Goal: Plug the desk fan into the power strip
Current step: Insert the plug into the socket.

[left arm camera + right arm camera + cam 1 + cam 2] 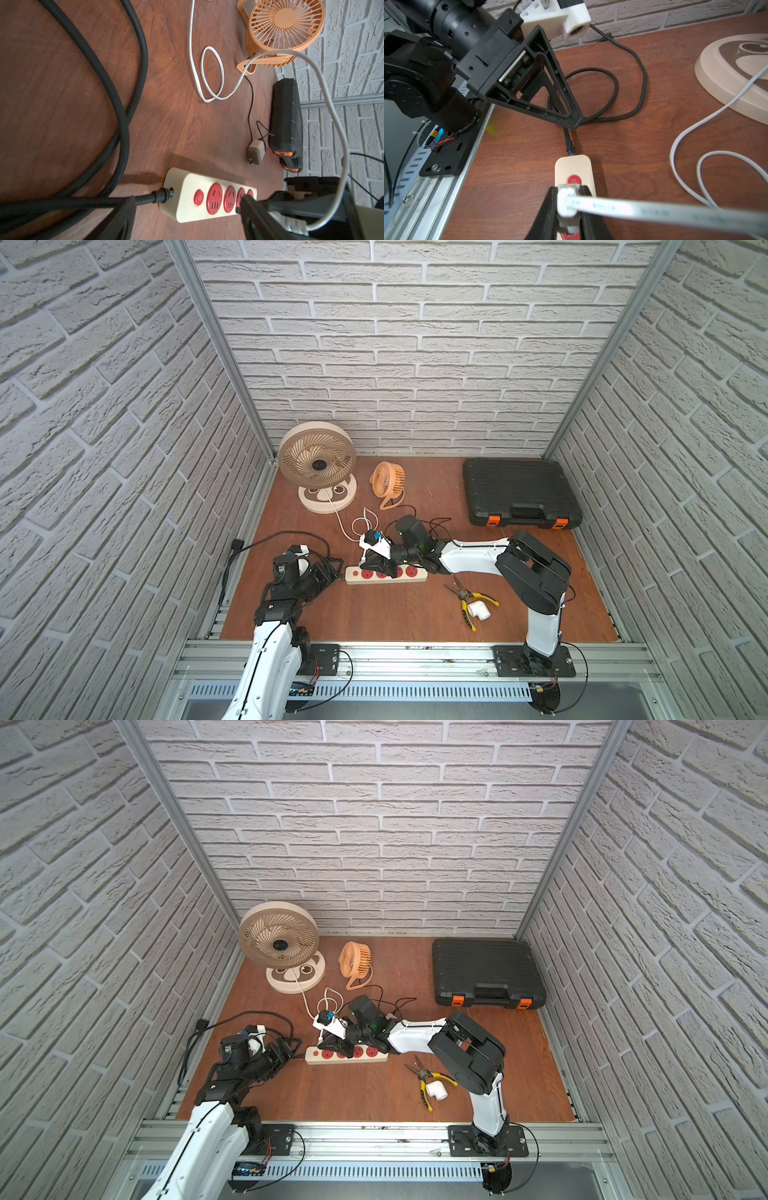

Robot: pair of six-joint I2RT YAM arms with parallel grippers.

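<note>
Right tool (568, 217) clamped on white plug (566, 199)

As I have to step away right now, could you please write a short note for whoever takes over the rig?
Right claw: shut on the plug of the fan's white cord, held just over the power strip.
Left claw: open, holding nothing, at the strip's black cord end.
Fan: upright at the back.
Done: plug is in hand and at the strip.
Left: it does not look seated; press it into a socket, then let go.
</note>
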